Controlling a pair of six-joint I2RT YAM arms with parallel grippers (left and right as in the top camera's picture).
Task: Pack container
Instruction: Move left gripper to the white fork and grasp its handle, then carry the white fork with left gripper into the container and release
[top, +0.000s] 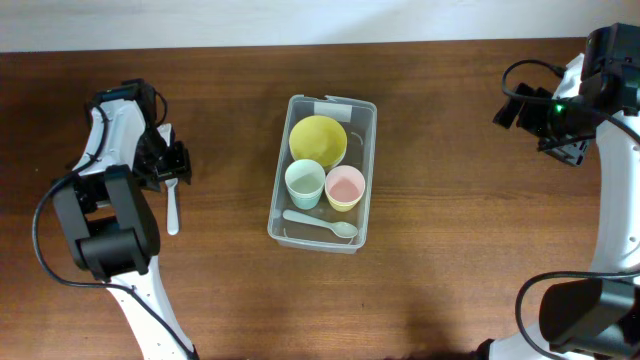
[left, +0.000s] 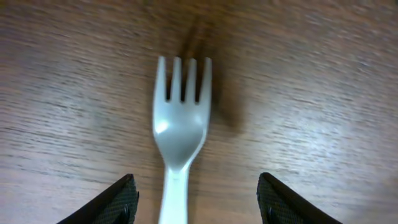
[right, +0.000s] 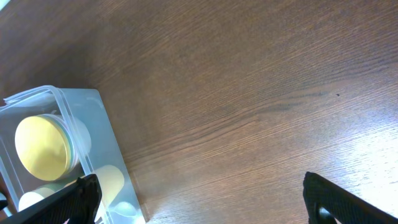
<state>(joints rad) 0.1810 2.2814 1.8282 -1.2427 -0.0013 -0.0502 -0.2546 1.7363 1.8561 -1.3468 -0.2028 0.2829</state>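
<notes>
Clear container (right: 107, 142) with a yellow bowl (right: 42, 146) at lower left on wooden table (right: 249, 93), right gripper (right: 199, 190) fingers wide apart.

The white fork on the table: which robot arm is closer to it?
Left. The left tool sits over the fork handle, fingers open either side; the right tool is far off, beyond the container.

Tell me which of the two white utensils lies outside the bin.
The fork, on the table under the open left gripper; the spoon lies inside the container.
</notes>
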